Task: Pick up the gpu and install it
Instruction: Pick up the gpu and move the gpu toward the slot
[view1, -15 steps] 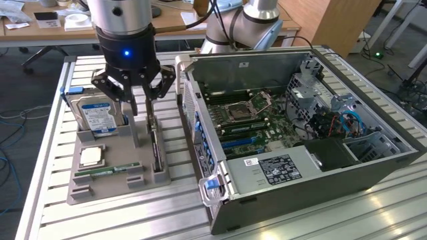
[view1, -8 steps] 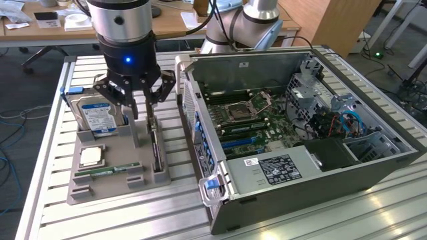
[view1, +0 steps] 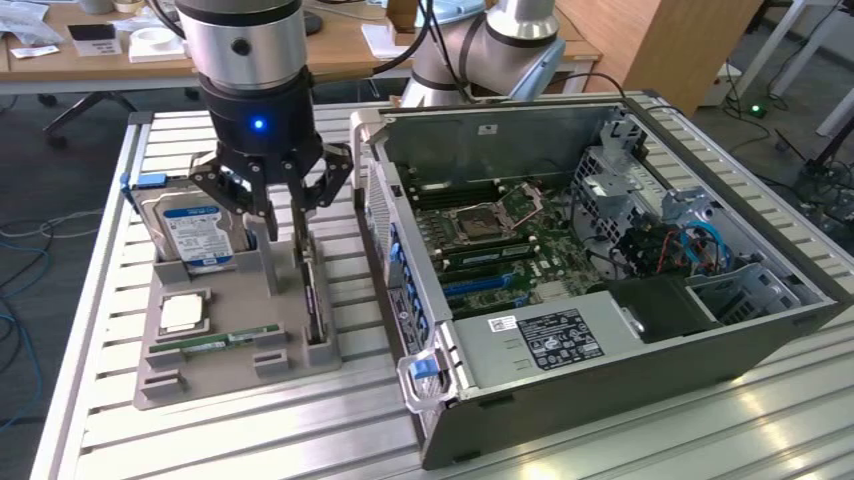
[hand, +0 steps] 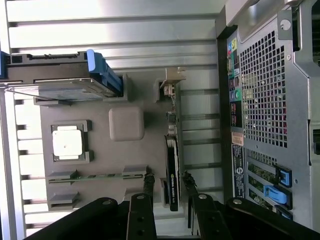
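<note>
Gripper (hand: 168, 182), fingers apart, straddles the gpu (hand: 172, 162) standing on edge; its white lettering I can't read.

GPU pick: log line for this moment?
pre-grasp | thin dark gpu card: on edge in grey holder tray | jaws: open, straddling card | installed: no

Hard drive (view1: 198, 232), processor (view1: 182, 312), memory stick (view1: 214, 342)

Exterior view: gpu (view1: 311, 300) on edge in the tray's (view1: 220, 375) three-o'clock slot, computer case (view1: 601, 335) beyond, hard drive (view1: 195, 232) at eleven o'clock.
</note>
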